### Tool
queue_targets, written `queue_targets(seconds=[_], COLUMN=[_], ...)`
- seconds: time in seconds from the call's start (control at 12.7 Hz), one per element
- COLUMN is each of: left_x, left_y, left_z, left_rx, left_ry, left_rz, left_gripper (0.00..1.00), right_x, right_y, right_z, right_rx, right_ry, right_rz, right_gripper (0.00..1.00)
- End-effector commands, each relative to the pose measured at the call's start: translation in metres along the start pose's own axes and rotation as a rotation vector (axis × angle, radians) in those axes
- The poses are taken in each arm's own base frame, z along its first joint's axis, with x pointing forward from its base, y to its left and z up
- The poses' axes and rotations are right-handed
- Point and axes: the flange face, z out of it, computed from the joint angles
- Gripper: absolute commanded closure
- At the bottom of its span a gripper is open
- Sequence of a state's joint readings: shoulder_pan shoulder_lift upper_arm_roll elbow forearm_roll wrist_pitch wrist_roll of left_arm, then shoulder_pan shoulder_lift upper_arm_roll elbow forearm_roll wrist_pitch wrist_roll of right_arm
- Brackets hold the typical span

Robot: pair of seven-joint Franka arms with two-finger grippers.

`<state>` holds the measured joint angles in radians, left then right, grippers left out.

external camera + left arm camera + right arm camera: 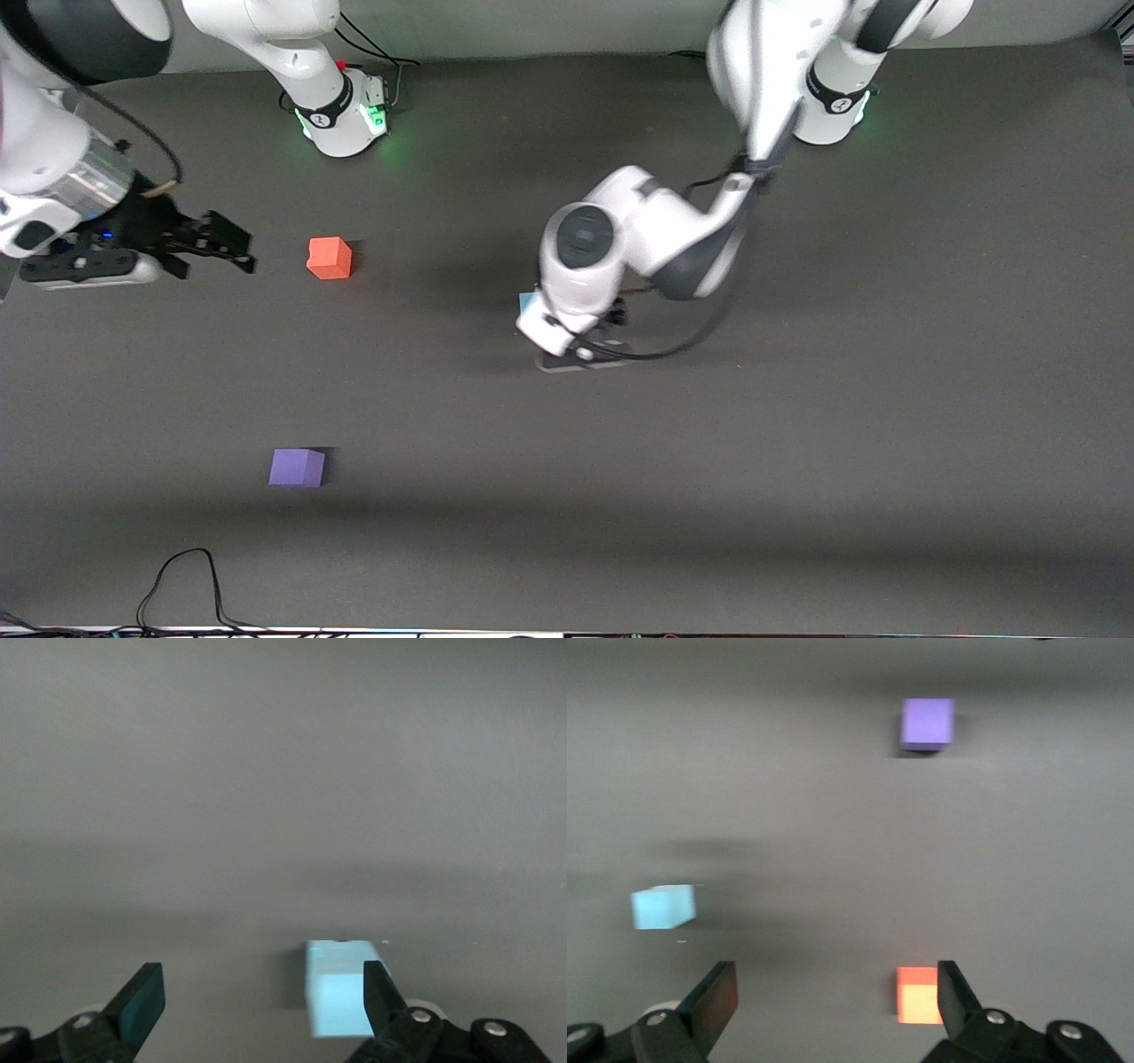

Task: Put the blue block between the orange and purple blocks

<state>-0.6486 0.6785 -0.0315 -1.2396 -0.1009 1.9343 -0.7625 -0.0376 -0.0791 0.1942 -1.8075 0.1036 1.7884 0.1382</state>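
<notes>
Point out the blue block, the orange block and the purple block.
blue block (pixel 663 906): right wrist view, its lit face.
orange block (pixel 329 258): front view, its top face.
purple block (pixel 297 467): front view, its top face.

Small light blue block, mostly hidden in the front view, sitting flat on the dark table near the middle. Small orange block flat on the table, toward the right arm's end. Small purple block also at that end, nearer the front camera than the orange one. All three well apart, none touching.
</notes>
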Motion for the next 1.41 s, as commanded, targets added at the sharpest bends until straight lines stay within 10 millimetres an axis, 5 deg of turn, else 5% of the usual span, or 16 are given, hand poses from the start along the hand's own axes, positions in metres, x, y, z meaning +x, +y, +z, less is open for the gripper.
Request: queue_targets(seconds=[0.0, 0.31, 0.63, 0.79, 1.02, 1.34], left_x=[0.032, 0.046, 0.042, 0.034, 0.024, 0.018], left_y=[-0.125, -0.284, -0.39, -0.411, -0.417, -0.419], left_z=[-0.049, -0.111, -0.178, -0.2, -0.232, -0.268], left_rx=[-0.036, -0.039, 0.022, 0.046, 0.08, 0.081], left_ry=[-0.063, -0.05, -0.053, -0.041, -0.021, -0.02], left_rz=[0.029, 0.096, 0.156, 0.165, 0.165, 0.158], left_gripper=[0.0, 0.0, 0.0, 0.0, 0.0, 0.0], right_x=[0.02, 0.012, -0.02, -0.036, -0.065, -0.096], right_y=[-0.091, -0.208, -0.278, -0.299, -0.313, -0.318], right_z=[0.027, 0.126, 0.25, 0.304, 0.369, 0.4], right_rx=[0.046, -0.037, -0.082, -0.108, -0.145, -0.116], right_ry=[-0.031, 0.014, 0.03, 0.043, 0.058, 0.048], right_rz=[-0.006, -0.018, 0.029, 0.057, 0.065, 0.08], right_gripper=[0.0, 0.0, 0.0, 0.0, 0.0, 0.0])
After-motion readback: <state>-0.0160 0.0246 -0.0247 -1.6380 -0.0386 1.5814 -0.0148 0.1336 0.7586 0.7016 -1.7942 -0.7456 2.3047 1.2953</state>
